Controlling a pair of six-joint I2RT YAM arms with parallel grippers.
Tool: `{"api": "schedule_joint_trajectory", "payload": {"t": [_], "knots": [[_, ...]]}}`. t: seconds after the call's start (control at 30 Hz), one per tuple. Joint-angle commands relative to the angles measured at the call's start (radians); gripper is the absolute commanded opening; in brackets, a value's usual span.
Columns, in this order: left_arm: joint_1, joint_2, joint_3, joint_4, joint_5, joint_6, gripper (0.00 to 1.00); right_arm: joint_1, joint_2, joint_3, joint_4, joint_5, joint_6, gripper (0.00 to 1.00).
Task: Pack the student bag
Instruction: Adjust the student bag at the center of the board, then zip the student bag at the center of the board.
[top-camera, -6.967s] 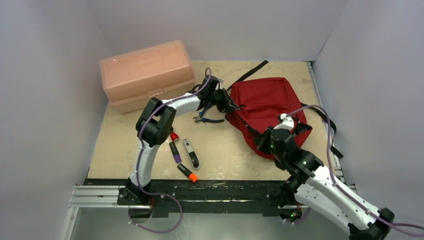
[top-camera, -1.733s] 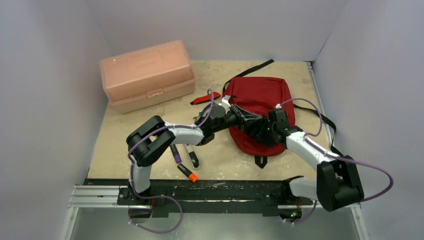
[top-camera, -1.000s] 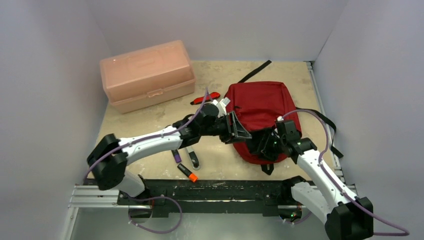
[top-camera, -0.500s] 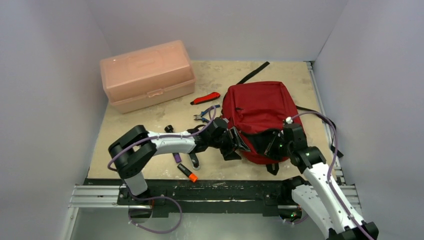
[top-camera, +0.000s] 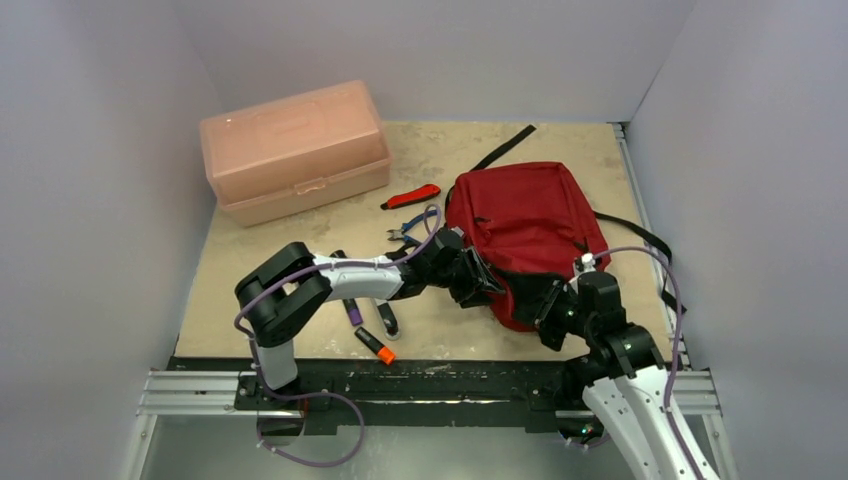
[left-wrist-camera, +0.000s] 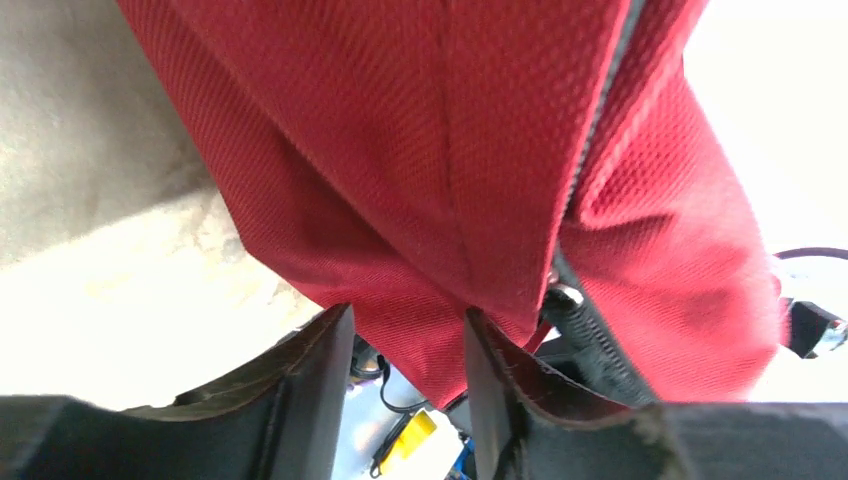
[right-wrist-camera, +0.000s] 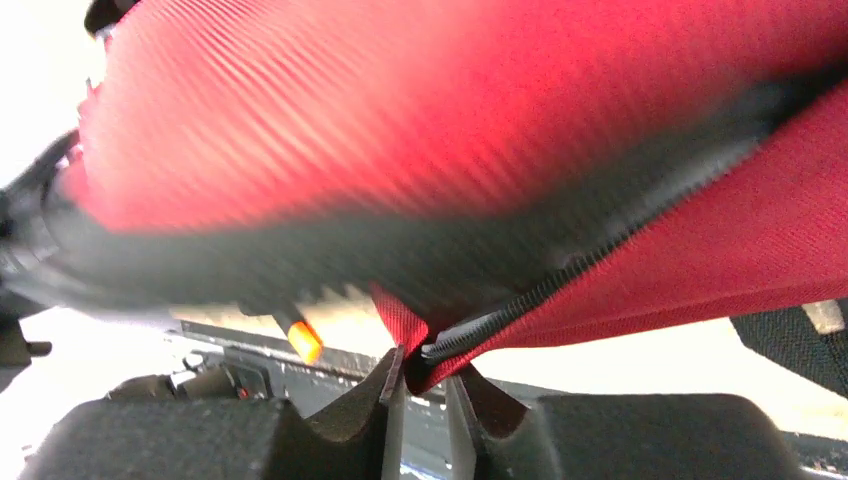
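The dark red student bag (top-camera: 525, 215) lies at centre right of the table, its near end open with a dark mouth (top-camera: 525, 285). My left gripper (top-camera: 484, 284) is closing on the bag's red fabric at the left side of the opening; the left wrist view shows the fold (left-wrist-camera: 410, 250) between its fingers beside the zipper (left-wrist-camera: 590, 140). My right gripper (top-camera: 549, 308) is just opening at the bag's zipper edge (right-wrist-camera: 470, 335) at the near right of the opening. Neither is shut on the fabric now.
A pale pink lidded box (top-camera: 293, 148) stands at the back left. A red-handled cutter (top-camera: 411, 196) and pliers (top-camera: 412, 230) lie left of the bag. Markers, an orange-capped one (top-camera: 375, 346) among them, lie near the front edge. Black straps (top-camera: 640, 240) trail right.
Over the last second the right gripper has pulled the bag's near end toward the front edge. The left arm folded back and the right arm drew toward its base, keeping the mouth open.
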Motion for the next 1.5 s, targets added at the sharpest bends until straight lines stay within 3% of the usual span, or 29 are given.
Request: {"api": "schedule_joint_trajectory", "payload": {"t": [0.0, 0.13, 0.33, 0.47, 0.77, 0.9, 0.97, 1.03, 1.23, 1.37, 1.47], "knots": [[0.035, -0.008, -0.019, 0.102, -0.023, 0.040, 0.40, 0.006, 0.001, 0.079, -0.110, -0.134, -0.087, 0.29], [0.041, -0.029, -0.077, 0.163, 0.015, 0.056, 0.35, 0.007, -0.019, 0.243, -0.272, -0.142, -0.141, 0.47], [0.037, -0.134, -0.188, 0.151, 0.060, 0.124, 0.32, 0.007, -0.014, 0.452, -0.422, -0.032, -0.128, 0.54], [0.029, -0.232, -0.223, 0.053, 0.073, 0.246, 0.39, 0.007, 0.097, 0.596, -0.425, 0.251, -0.161, 0.56], [0.029, -0.404, -0.130, -0.228, 0.123, 0.507, 0.52, 0.006, 0.561, 0.673, -0.116, 0.737, -0.383, 0.76], [0.029, -0.467, -0.073, -0.309, 0.161, 0.621, 0.55, -0.028, 0.748, 0.707, -0.065, 0.895, -0.492, 0.76], [0.029, -0.501, -0.058, -0.342, 0.168, 0.668, 0.58, -0.090, 0.790, 0.702, -0.026, 0.838, -0.497, 0.74], [0.030, -0.526, -0.047, -0.389, 0.170, 0.704, 0.60, -0.160, 0.811, 0.685, 0.039, 0.662, -0.491, 0.70], [0.125, -0.588, -0.103, -0.380, 0.216, 0.648, 0.61, -0.143, 0.822, 0.629, 0.187, 0.143, -0.517, 0.66], [0.231, -0.585, -0.125, -0.338, 0.274, 0.567, 0.62, 0.107, 0.797, 0.633, 0.193, 0.203, -0.425, 0.71], [0.298, -0.568, -0.139, -0.310, 0.285, 0.498, 0.60, 0.224, 0.831, 0.663, 0.170, 0.276, -0.425, 0.71]]}}
